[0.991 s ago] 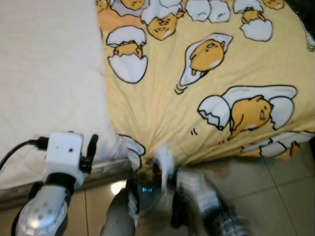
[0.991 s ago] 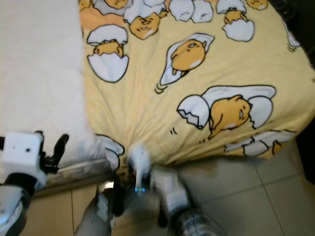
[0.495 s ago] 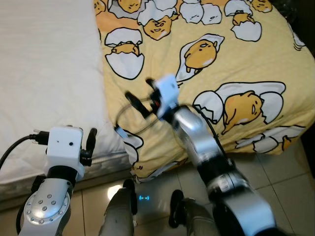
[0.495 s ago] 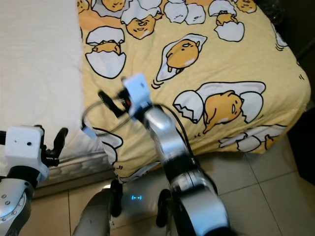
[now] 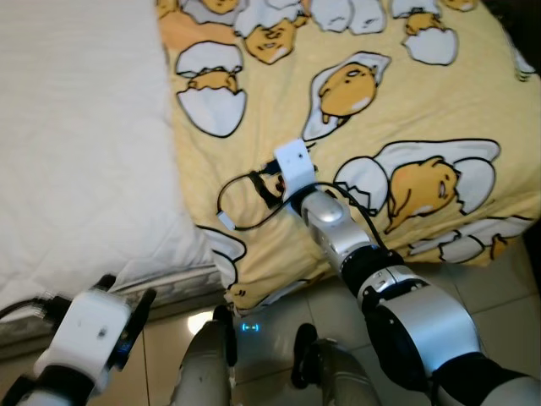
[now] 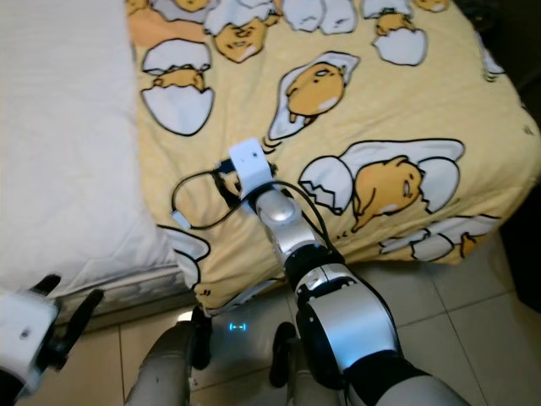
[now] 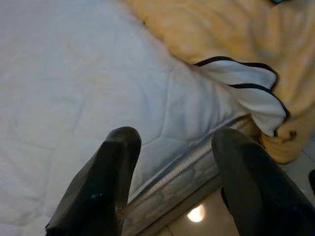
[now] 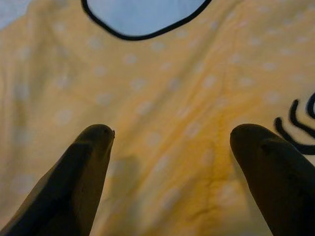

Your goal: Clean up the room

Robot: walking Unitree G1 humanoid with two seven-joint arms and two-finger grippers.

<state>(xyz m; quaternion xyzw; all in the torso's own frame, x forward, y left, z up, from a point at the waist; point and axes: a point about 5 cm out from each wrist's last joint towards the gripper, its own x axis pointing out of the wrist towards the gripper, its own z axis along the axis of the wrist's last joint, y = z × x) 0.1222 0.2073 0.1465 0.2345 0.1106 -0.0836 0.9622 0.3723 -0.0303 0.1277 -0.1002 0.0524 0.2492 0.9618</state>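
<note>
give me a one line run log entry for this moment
right gripper: open, over yellow blanket | left gripper: open, low by white mattress edge | nothing held

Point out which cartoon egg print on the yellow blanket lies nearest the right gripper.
The large cracked-egg print with the orange character, just right of the right gripper on the yellow blanket. The other prints lie farther up the bed.

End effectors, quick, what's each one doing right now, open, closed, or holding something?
Left end effector: open, holding nothing, low by the white mattress edge.
Right end effector: open, holding nothing, over the yellow egg-print blanket.
</note>
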